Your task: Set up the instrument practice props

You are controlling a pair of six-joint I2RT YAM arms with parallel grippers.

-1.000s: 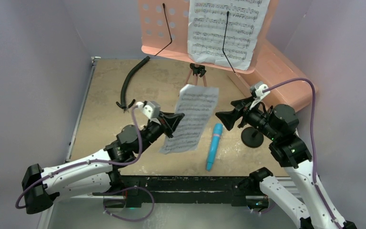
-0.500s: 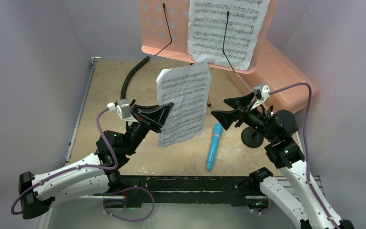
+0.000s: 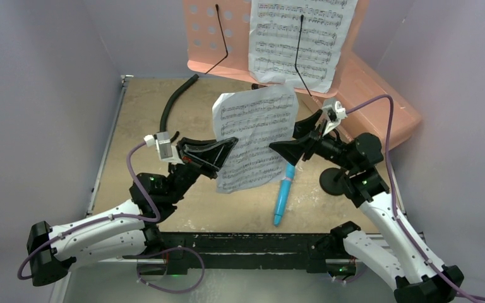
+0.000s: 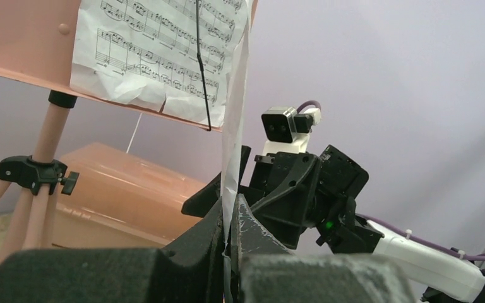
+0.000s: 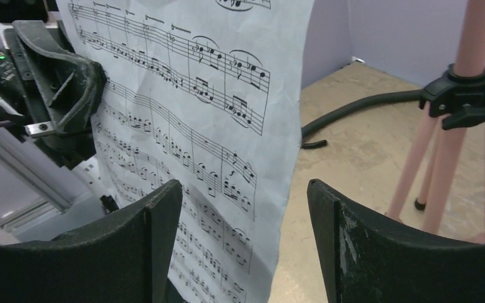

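Loose sheet-music page (image 3: 252, 136) hangs upright in mid-air, long axis twelve-to-six, music stand (image 3: 211, 38) at its twelve. Left gripper (image 3: 227, 150) is pinched on its nine o'clock edge. Right gripper (image 3: 290, 140), jaws wide, straddles the three o'clock edge.

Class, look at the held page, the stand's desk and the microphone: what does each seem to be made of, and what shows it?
Held page: thin matte paper; it creases and bends, and is printed with notes.
Stand's desk: probably painted sheet metal or plastic; smooth pink, punched with round holes.
Microphone: likely plastic; even blue, slightly glossy.
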